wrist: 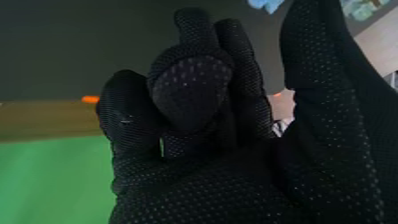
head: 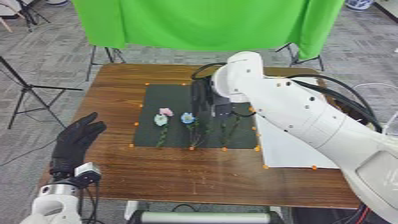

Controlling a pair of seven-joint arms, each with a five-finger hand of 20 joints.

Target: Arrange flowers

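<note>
With the fingers of left hand [head: 73, 146] and right hand [head: 201, 95] loosely open, arranging seems underway, next calling for withdrawal clear of the blue flower [head: 187, 118].

1. A pink flower [head: 166, 111] is laid on the left part of the dark mat [head: 147, 135], its bloom set just beyond the pale one.
2. A pale bluish-white flower [head: 161, 120] is placed against the pink bloom; below the pair, leafy green stem [head: 163, 136] is stretched toward the near edge.
3. A blue flower [head: 187, 118] is laid to their right, its green stem pointed the same way.
4. Farther right, more leafy greenery [head: 230, 132] is seen lying lengthwise, its upper end partly hidden.
</note>
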